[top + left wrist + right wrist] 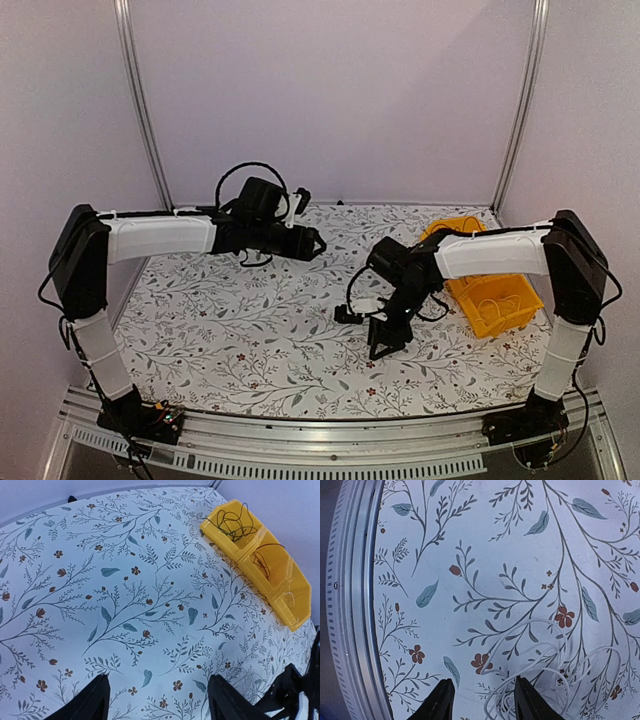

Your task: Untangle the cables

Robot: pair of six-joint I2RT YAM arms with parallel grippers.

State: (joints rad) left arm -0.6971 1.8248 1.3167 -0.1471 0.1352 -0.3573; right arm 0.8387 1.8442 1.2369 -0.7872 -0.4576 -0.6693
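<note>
Right claw [485, 692] points down at the worktop [470, 540], right of centre, jaws moderately parted and gripping nothing. White cable [540, 666] lies in loose loops on the worktop. A few strands run between the claw's fingers, and the rest spread to one side. Further back on the right, the yellow bin [295, 582] holds a black cable [235, 522] in its far compartment and a dark cable [262, 562] in the middle one. Left claw [159, 680] hovers at the far side, jaws wide, empty.

A leaf-and-flower patterned tabletop [260, 340] sat evenly lit between plain pale walls [330, 90] and slanting aluminium corner posts [142, 100], a slotted metal rail [300, 445] along its near edge.
</note>
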